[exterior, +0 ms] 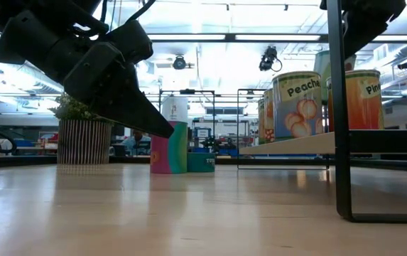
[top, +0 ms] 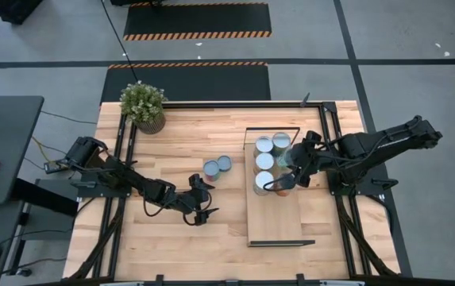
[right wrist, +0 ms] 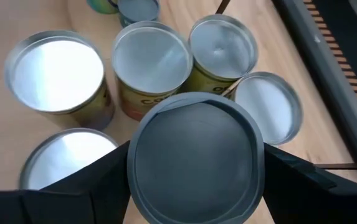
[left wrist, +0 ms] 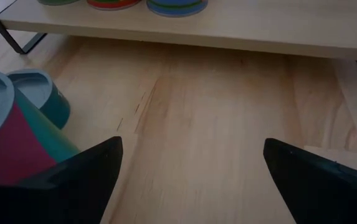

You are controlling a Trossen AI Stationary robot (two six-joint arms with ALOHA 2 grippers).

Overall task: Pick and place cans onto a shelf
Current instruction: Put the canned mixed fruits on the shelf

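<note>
Two cans point(top: 217, 166) stand side by side on the desk point(top: 171, 238), just beside the long edge of the shelf point(top: 275, 226) that faces my left arm. One is taller, with pink and green sides point(exterior: 169, 146); the other is short and teal point(exterior: 201, 161).

On the shelf's end nearer the potted plant point(top: 143, 106) stands a cluster of cans point(top: 264, 163), silver tops up; from the low view one reads "Peache" with peaches pictured point(exterior: 297, 103).

My right gripper point(top: 294, 167) is over that same end of the shelf, its fingers point(right wrist: 303, 177) clamped on either side of a dark-lidded can point(right wrist: 195, 165) held among the silver-topped ones.

My left gripper point(top: 199, 208) is low above the bare desk, near the two loose cans and on the side away from the plant. Its fingers point(left wrist: 318, 180) are spread wide with nothing between them.
</note>
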